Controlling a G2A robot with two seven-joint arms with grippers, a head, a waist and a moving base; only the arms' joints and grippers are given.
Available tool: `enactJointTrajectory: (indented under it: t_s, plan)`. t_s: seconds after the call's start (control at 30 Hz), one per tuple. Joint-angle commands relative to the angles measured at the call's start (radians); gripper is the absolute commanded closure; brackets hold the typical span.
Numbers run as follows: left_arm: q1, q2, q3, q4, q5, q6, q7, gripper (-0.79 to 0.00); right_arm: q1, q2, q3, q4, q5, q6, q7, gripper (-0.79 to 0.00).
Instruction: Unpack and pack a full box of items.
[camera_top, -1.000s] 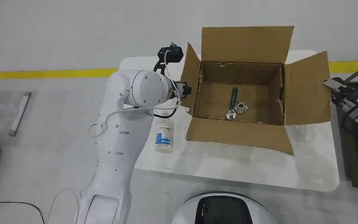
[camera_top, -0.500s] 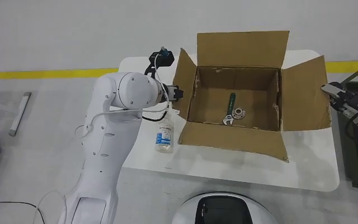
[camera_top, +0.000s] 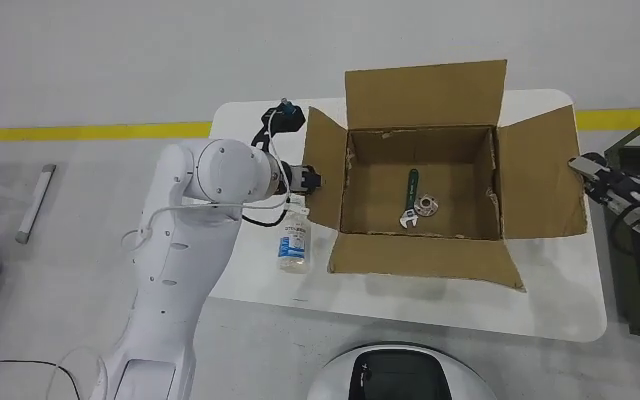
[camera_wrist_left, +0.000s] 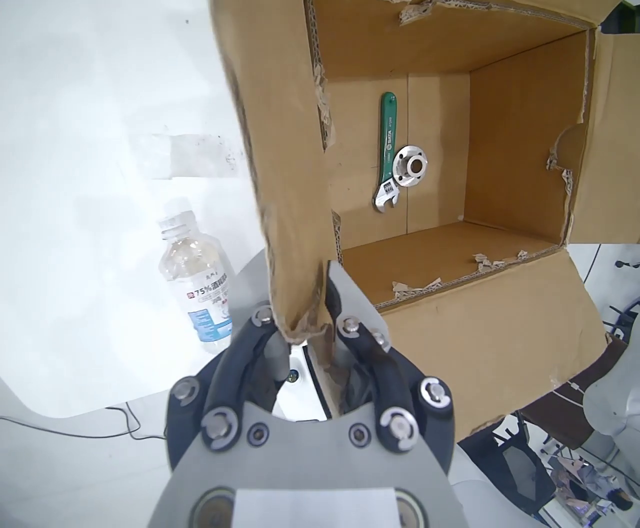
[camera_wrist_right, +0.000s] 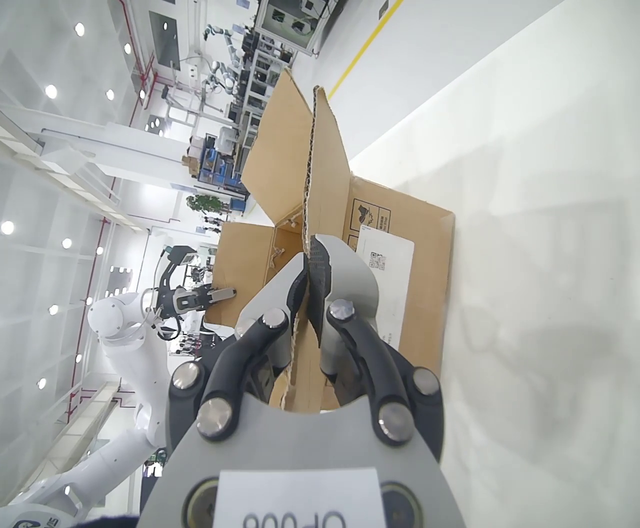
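Unpacking seemed unfinished: the bottle (camera_top: 293, 243) lay beside the box (camera_top: 420, 262), wrench (camera_top: 410, 192) and flange (camera_top: 428, 206) inside it, while left gripper (camera_wrist_left: 300, 330) was opening around one of its flaps (camera_top: 322, 165) and right gripper pinched another.

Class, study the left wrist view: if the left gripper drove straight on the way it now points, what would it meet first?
The box's side flap: it sits between the fingers of the left gripper and runs on ahead. The bottle lies off to one side, probably clear of that line.
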Motion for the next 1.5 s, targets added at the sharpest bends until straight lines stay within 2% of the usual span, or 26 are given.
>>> enactJointTrajectory:
  t_s: [0.0,0.3,0.37,0.5,0.6,0.7,0.8,0.93,1.0,1.17,1.2,1.23,1.27,1.3,1.47]
  plan:
    - [-0.015,0.014,0.016,0.012,0.018,0.000,0.000,-0.785,-0.003,0.001,-0.003,0.004,-0.008,-0.004,-0.002,0.000]
    - [-0.046,0.066,0.039,0.054,0.052,0.000,0.000,-0.785,-0.023,0.004,-0.011,0.014,-0.038,-0.010,-0.011,-0.003]
    - [-0.038,0.077,0.047,0.064,0.061,0.000,0.000,-0.785,-0.028,0.005,-0.013,0.019,-0.047,-0.011,-0.013,-0.080]
    - [-0.026,0.097,0.057,0.058,0.059,0.000,0.000,-0.785,-0.033,0.006,-0.016,0.022,-0.057,-0.010,-0.017,-0.083]
    - [-0.016,0.109,0.068,0.038,0.051,0.000,0.000,-0.785,-0.037,0.007,-0.017,0.022,-0.062,-0.003,-0.021,-0.154]
    - [-0.014,0.118,0.057,0.016,0.048,0.002,0.003,-0.785,-0.037,0.007,-0.013,0.015,-0.049,0.001,-0.031,-0.366]
    - [-0.024,0.122,0.043,-0.016,0.045,0.019,0.019,-0.785,-0.026,0.008,0.005,0.000,-0.027,0.006,-0.057,-0.785]
    - [-0.043,0.125,0.025,-0.046,0.032,0.043,0.043,-0.785,-0.002,0.009,0.036,-0.042,-0.007,0.018,-0.103,-0.785]
    - [-0.040,0.125,0.005,-0.049,-0.003,0.082,0.083,-0.785,0.009,0.010,0.044,-0.069,-0.010,0.020,-0.126,-0.785]
    - [-0.042,0.135,-0.009,-0.063,0.037,0.101,0.102,-0.785,0.061,0.011,0.047,-0.169,-0.014,0.023,-0.202,-0.785]
    - [-0.041,0.136,-0.016,-0.065,0.028,0.109,0.109,-0.785,0.072,0.012,0.040,-0.196,-0.022,0.020,-0.203,-0.422]
    - [-0.041,0.137,-0.022,-0.065,0.025,0.115,0.116,-0.785,0.081,0.014,0.030,-0.211,-0.030,0.021,-0.203,-0.259]
    - [-0.045,0.139,-0.025,-0.067,0.036,0.120,0.120,-0.785,0.090,0.015,0.014,-0.228,-0.037,0.023,-0.197,-0.028]
    - [-0.047,0.140,-0.025,-0.066,0.042,0.120,0.121,-0.785,0.100,0.016,-0.005,-0.246,-0.042,0.022,-0.189,0.000]
    - [-0.047,0.140,-0.025,-0.066,0.042,0.120,0.121,-0.785,0.135,0.022,-0.146,-0.293,-0.142,0.009,-0.142,0.000]
